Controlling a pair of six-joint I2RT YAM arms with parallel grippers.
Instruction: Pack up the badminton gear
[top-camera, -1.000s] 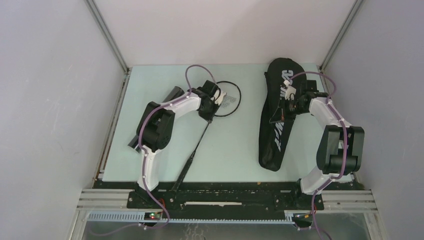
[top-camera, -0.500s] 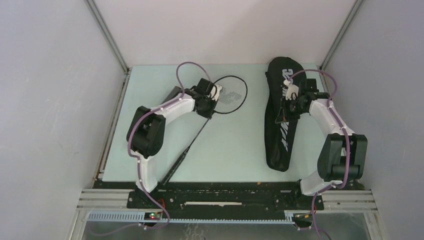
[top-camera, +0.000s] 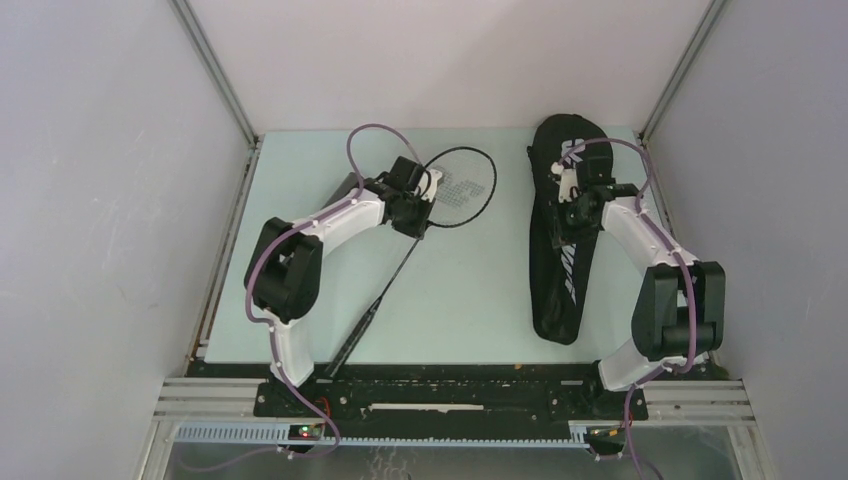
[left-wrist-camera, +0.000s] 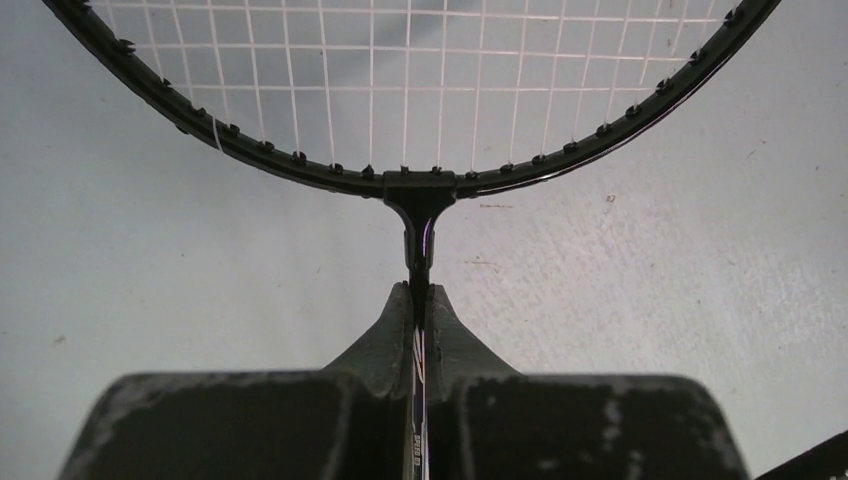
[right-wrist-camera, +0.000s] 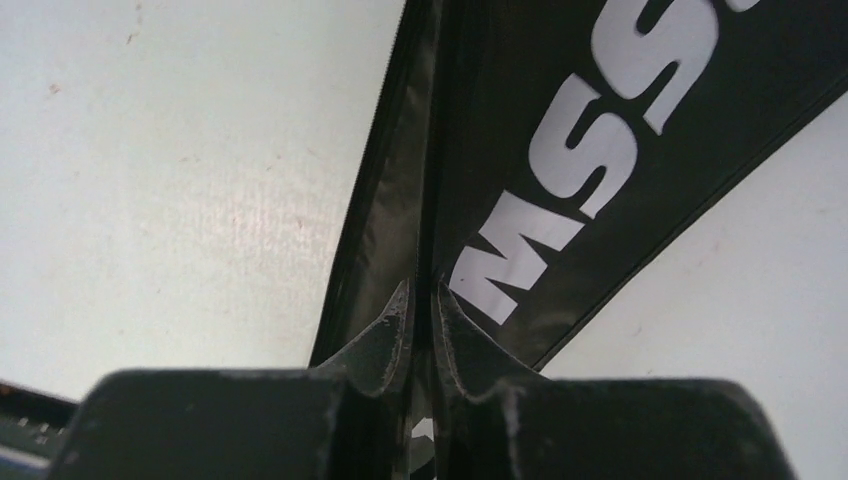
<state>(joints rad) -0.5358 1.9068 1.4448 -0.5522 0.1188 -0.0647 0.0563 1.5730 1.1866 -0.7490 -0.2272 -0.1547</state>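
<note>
Overhead view, two close wrist views

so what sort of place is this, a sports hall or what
Most likely a robot lab test cell, not a sports hall: two robot arms bolted to a pale table, with plain white walls on metal framing boxing it in.

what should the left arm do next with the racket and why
Probably swing the racket rightward toward the bag. The left hand is shut on its shaft just below the head, while the right hand pinches the bag's edge, seemingly to hold it open.
</note>
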